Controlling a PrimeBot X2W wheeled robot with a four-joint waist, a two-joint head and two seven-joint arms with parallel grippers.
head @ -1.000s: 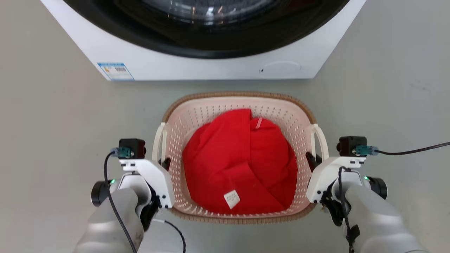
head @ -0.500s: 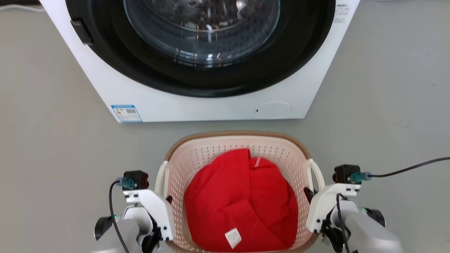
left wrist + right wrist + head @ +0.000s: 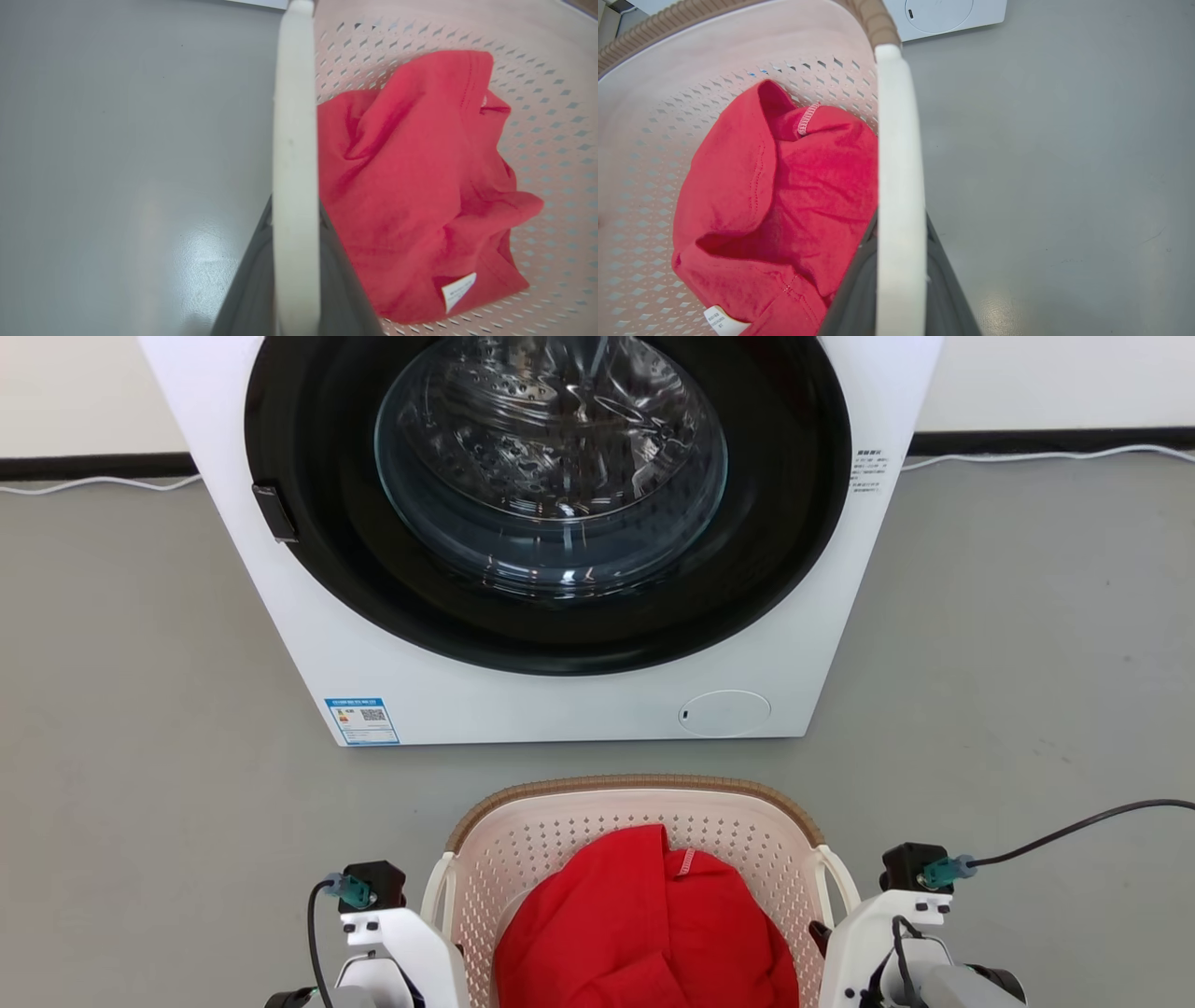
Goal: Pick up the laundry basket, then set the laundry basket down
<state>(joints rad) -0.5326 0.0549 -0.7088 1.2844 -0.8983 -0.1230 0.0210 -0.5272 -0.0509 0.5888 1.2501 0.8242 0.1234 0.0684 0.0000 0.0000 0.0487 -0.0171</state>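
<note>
Pinched nearly closed, left claw (image 3: pixel 295 219) and right claw (image 3: pixel 901 224) grip the laundry basket (image 3: pixel 635 785).

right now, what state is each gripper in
left gripper: closed on the laundry basket, gripping its left handle
right gripper: closed on the laundry basket, gripping its right handle

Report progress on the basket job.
Done: the left tool and right tool are each shut on a white side handle of the laundry basket, with a red garment inside. In hand: the pick-up; whether it has left the floor I cannot tell. Left: setting it down and letting go.
</note>
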